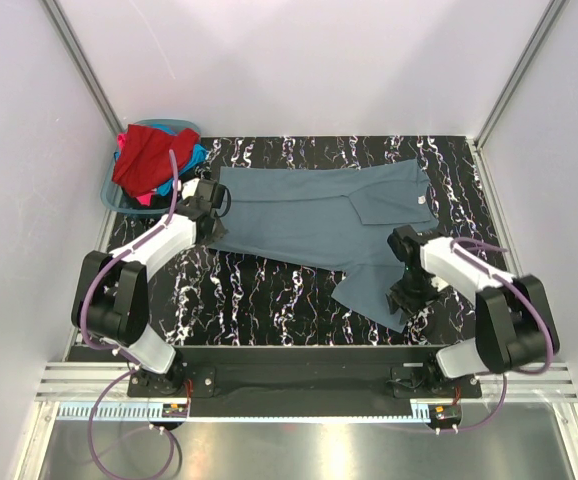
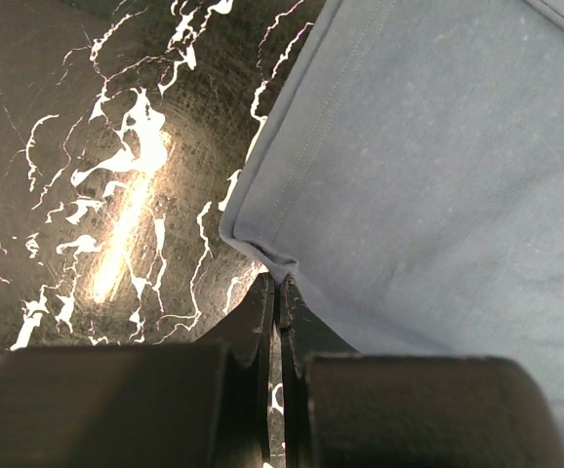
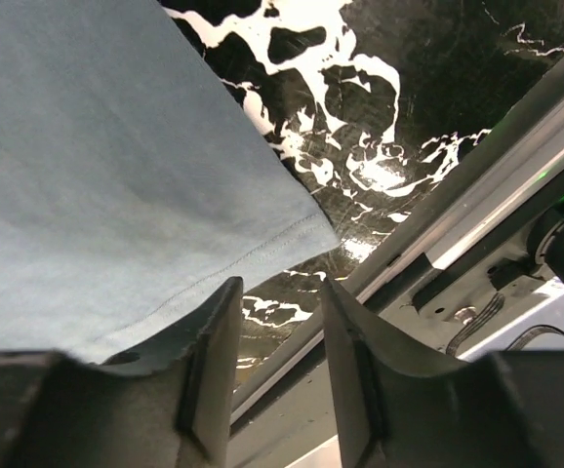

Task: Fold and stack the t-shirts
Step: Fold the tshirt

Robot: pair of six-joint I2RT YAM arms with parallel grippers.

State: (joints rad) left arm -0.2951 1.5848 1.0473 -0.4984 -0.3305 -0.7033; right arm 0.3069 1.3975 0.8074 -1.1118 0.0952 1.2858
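A slate grey-blue t-shirt (image 1: 309, 220) lies spread across the black marbled table (image 1: 259, 290). My left gripper (image 1: 216, 203) is at the shirt's left edge. In the left wrist view that gripper (image 2: 280, 281) is shut, pinching a corner of the grey-blue cloth (image 2: 428, 175). My right gripper (image 1: 407, 292) hovers at the shirt's near right corner. Its jaws (image 3: 280, 288) stand apart with only table and rail between them. The hemmed corner (image 3: 292, 229) lies just beyond the right fingertip. More t-shirts, red (image 1: 147, 155), bright blue and pink, are heaped at the back left.
The heap of tees fills a teal-blue plastic basket (image 1: 108, 192) in the back left corner. A metal rail (image 3: 458, 219) runs along the table's near edge close to the right gripper. White walls close in the table on three sides.
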